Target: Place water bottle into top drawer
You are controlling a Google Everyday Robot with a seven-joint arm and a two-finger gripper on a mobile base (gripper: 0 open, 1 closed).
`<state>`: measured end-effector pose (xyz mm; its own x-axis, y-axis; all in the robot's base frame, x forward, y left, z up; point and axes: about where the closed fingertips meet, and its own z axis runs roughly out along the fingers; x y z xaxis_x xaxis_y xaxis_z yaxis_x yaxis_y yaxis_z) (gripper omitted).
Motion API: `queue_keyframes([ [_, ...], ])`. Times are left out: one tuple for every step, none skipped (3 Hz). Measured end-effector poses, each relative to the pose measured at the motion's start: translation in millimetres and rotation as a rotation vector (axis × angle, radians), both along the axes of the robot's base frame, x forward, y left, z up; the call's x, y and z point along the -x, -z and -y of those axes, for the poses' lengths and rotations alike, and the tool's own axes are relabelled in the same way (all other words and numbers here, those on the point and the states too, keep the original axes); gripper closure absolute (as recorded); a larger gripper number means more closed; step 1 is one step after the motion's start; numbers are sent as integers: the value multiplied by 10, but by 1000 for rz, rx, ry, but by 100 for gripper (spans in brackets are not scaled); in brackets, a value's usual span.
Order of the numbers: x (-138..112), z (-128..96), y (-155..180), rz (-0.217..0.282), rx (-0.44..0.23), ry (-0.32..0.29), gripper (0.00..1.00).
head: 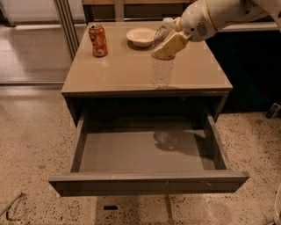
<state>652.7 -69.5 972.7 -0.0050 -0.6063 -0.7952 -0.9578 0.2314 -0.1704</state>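
Fingers around clear, white-capped water bottle above tabletop

Pincer at one o'clock grips the water bottle, hiding its shoulder; the arm runs off-frame at two o'clock.

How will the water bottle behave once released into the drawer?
Likely light: the water bottle looks clear and empty, held by the gripper near its cap. Tall and narrow, it may tip or roll in the top drawer.
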Motion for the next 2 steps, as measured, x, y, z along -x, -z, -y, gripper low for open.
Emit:
queue_keyframes([
  [480,-45,-91,-37,18,-16,100],
  [545,-82,-36,-50,29,-24,100],
])
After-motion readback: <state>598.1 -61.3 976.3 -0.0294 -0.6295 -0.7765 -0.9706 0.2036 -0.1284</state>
